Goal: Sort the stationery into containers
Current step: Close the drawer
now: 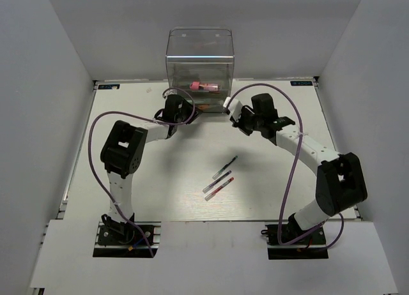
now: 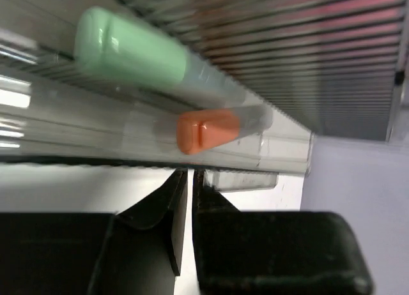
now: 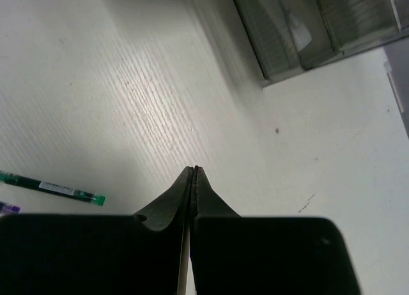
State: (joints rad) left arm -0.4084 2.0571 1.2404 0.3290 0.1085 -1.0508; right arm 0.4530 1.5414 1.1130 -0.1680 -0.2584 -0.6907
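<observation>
Pens (image 1: 217, 181) are lying loose at mid-frame in the top view, three thin sticks well apart from the clear cabinet (image 1: 182, 62) at upper centre. A green marker (image 2: 131, 52) and an orange marker (image 2: 208, 130) are sitting inside its drawer (image 2: 64, 138). The left gripper (image 2: 190, 177), clenched and empty, is nosing the drawer front, which is probably calling for a straight, square push. The right gripper (image 3: 194, 172) is hanging clenched, empty.

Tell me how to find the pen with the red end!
Start at the clear cabinet at the far edge of the table. Come toward the near edge to three thin pens lying in the middle. The red-ended pen is the nearest of them, and much of its length is red.
</observation>
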